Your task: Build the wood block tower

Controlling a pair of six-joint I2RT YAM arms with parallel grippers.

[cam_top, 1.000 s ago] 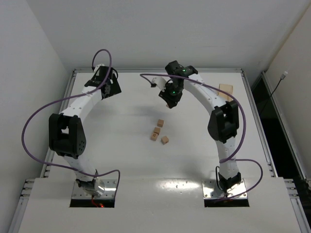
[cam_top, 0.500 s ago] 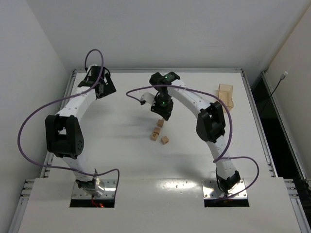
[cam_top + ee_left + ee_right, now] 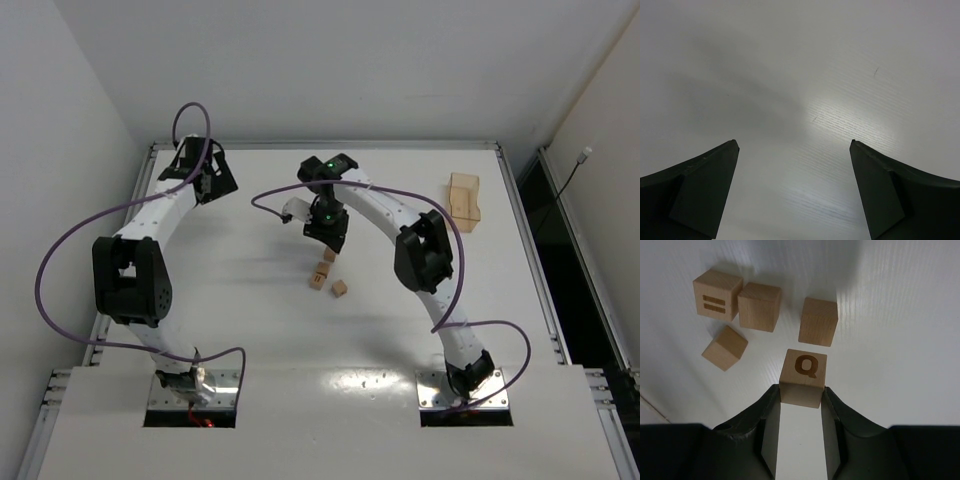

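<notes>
The right gripper [image 3: 801,391] is clamping a Q-marked wood block [image 3: 803,374] near four loose cubes [image 3: 759,306] lying unstacked, the tower seemingly unstarted, while the left gripper [image 3: 794,147] is hanging open, empty

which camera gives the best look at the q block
The right wrist view: the Q block sits close up, letter readable, pinched in the right gripper. The top external view hides it beneath that gripper; the left wrist view shows none of it, just table.

The right arm [image 3: 385,205] bends over loose wood blocks [image 3: 320,276] near the table's [image 3: 250,320] middle; a pale wooden box lies well apart.
</notes>
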